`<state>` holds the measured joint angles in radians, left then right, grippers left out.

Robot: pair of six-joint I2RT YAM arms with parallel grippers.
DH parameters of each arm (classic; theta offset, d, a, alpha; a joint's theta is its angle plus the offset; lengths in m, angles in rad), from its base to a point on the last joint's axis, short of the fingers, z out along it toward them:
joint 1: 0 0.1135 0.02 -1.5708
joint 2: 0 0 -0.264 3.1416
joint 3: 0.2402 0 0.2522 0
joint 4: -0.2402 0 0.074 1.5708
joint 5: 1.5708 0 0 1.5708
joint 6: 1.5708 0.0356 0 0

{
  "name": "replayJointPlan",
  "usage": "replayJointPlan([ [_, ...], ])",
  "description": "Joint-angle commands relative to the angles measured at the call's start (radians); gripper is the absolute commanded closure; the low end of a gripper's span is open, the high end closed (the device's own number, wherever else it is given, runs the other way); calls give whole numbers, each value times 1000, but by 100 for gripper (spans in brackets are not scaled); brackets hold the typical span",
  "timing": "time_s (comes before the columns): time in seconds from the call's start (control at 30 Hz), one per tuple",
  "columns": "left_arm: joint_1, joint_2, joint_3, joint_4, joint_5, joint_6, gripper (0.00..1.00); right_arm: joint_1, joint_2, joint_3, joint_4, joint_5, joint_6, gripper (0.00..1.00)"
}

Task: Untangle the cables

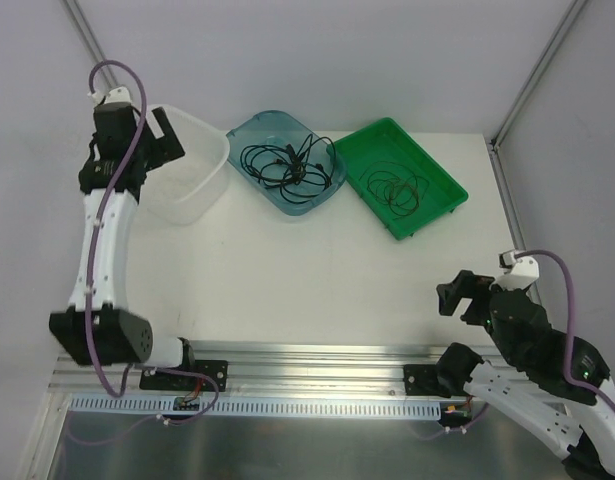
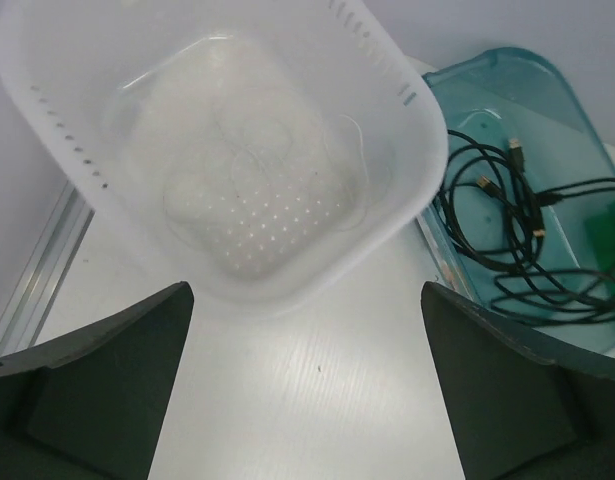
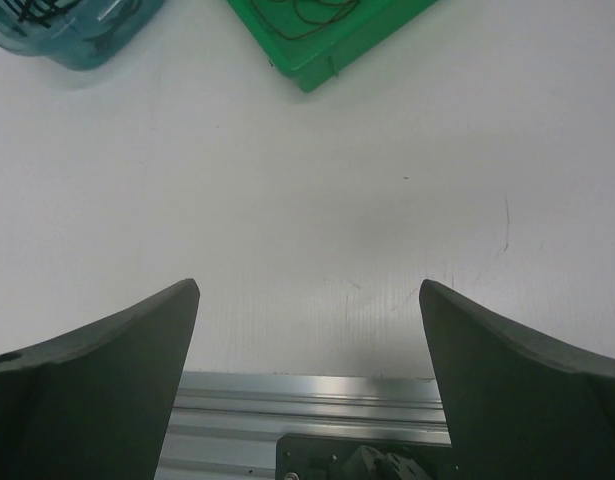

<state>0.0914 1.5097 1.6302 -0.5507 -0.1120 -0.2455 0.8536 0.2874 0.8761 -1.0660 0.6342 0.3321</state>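
Top view: we note tangled cables point(image 1: 287, 165) in the blue tray point(image 1: 257, 128), with more in the green tray point(image 1: 412, 150). The left gripper point(image 1: 165, 138), at the white basket point(image 1: 202, 180), is nearer.
Left wrist: jaws spread, empty; the cables lie to its right.
Right wrist: the right gripper point(image 3: 309, 290) is spread, empty, with both trays well ahead.

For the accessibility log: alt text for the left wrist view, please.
The left gripper hangs open and empty over a white perforated basket. To the right, a translucent blue tray holds tangled black cables with small plugs.
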Motion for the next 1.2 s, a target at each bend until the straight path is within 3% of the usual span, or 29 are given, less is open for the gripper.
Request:
replayJointPlan([
  [0.0,-1,-329,-179,18,66,12,1,4,-34,69,-74,85,1,3],
  [0.17,-15,-678,-407,-17,133,63,1,4,-54,164,-127,120,-24,3],
  [0.27,-77,-859,-461,-92,135,113,1,5,-59,214,-164,133,-33,3],
  [0.47,-254,-1071,-489,-345,-9,147,1,5,-90,250,-186,117,-56,3],
  [0.67,-306,-1425,-535,-466,-41,54,1,5,-138,285,-230,98,-79,3],
  [0.93,-305,-1569,-440,-577,-135,8,1,5,-274,287,-235,130,-111,3],
  [1.17,-309,-1668,-472,-577,-291,-70,1,7,-422,281,-233,133,-122,3],
])
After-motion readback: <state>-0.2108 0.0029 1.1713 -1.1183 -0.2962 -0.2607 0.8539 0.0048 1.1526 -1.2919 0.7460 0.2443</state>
